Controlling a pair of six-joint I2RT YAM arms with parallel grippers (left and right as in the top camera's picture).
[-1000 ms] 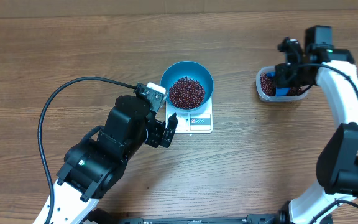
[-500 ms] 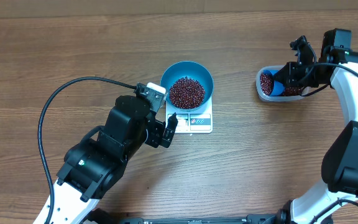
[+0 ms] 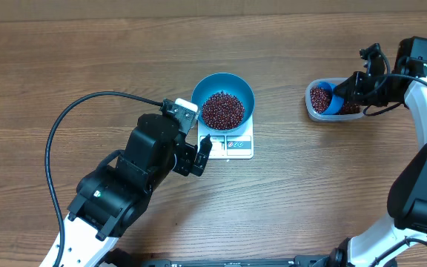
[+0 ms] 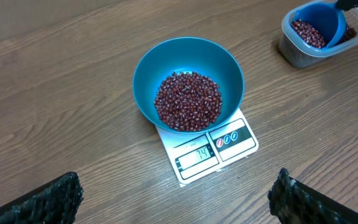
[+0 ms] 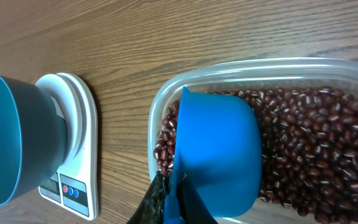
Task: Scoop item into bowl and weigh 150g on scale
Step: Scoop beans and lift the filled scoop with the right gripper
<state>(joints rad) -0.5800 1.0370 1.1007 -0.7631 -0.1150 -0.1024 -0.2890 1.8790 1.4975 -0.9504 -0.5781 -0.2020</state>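
The teal-blue bowl (image 3: 223, 83) stands on the white scale (image 3: 234, 146) with a heap of red-brown beans (image 3: 222, 110) inside. In the left wrist view the bowl (image 4: 166, 59), its beans (image 4: 188, 101) and the scale (image 4: 232, 137) lie ahead of my left gripper (image 4: 173, 202), which is open and empty, just short of the scale's front edge. My right gripper (image 5: 174, 202) is shut on the handle of a blue scoop (image 5: 219, 149). The scoop lies tilted in the clear tub (image 5: 260, 65), over more beans (image 5: 316, 143).
The tub (image 3: 313, 111) sits at the table's right, well apart from the scale. A black cable (image 3: 73, 115) loops over the table at the left, behind my left arm (image 3: 136, 174). Bare wood lies between scale and tub.
My right arm has tilted to the right, and the blue scoop has turned with it inside the tub. The left arm, bowl and scale have not moved.
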